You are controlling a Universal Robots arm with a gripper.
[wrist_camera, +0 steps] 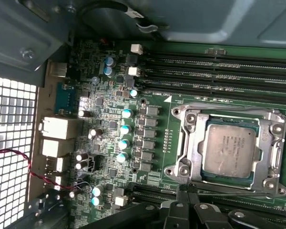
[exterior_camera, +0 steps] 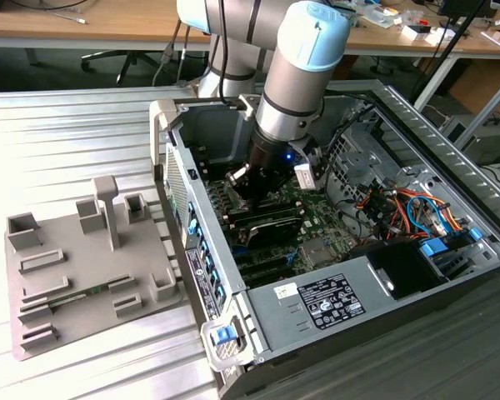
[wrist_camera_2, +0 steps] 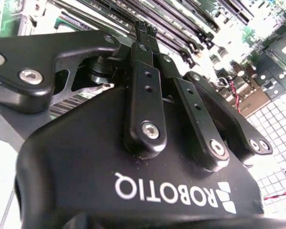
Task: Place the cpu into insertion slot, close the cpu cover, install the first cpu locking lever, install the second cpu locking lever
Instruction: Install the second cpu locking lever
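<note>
The cpu [wrist_camera: 229,150], a silvery-grey square, lies flat in the insertion slot on the green board. The cpu cover [wrist_camera: 189,138], a silvery metal frame, is down around it and leaves the chip's top showing through its cut-out. In the first wrist view my gripper [wrist_camera: 186,202] sits just off one edge of the cover. In the second wrist view its black fingers [wrist_camera_2: 144,71] run together to one tip [wrist_camera_2: 145,31] above the board, shut with nothing between them. In the exterior view the gripper [exterior_camera: 252,190] reaches deep into the open computer case [exterior_camera: 450,158].
Long black memory slots [wrist_camera: 219,67] run beside the socket. Small capacitors [wrist_camera: 126,129] and rear ports [wrist_camera: 57,131] stand nearby, with a red-and-black wire [wrist_camera: 19,155]. A grey fixture plate [exterior_camera: 83,267] lies at the exterior view's left. Cables [exterior_camera: 408,208] and a labelled box [exterior_camera: 317,304] crowd the case.
</note>
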